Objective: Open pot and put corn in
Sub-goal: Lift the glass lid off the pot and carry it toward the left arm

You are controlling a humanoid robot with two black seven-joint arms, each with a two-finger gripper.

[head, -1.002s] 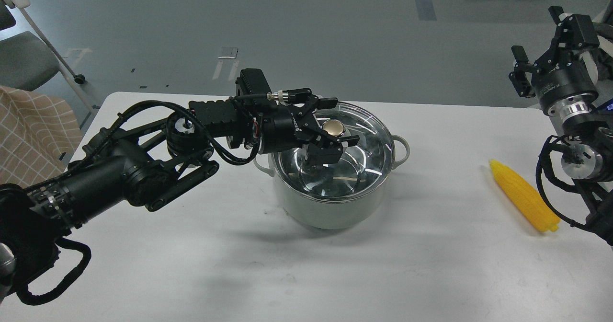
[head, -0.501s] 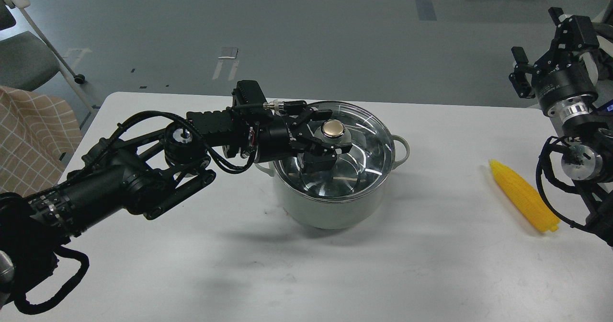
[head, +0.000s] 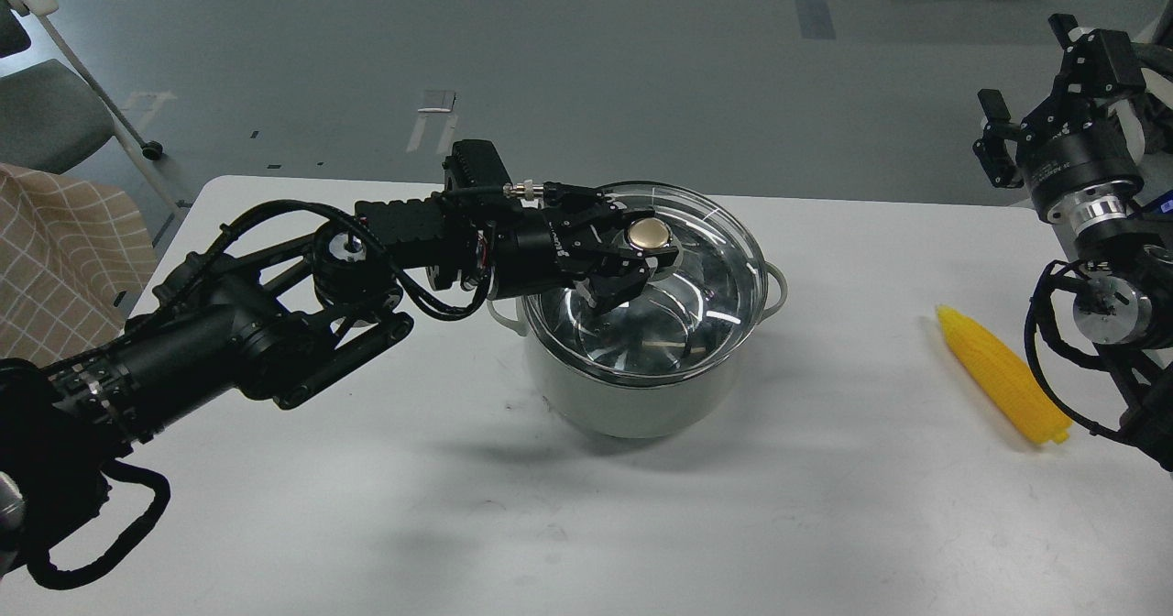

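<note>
White table: left tool grips lid knob; writing unreadable.

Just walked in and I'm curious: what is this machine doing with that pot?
The left tool is shut on the gold knob of the glass lid, which appears raised just off the pot. The corn lies on the table to the right, untouched; the right tool is raised and open.
</note>
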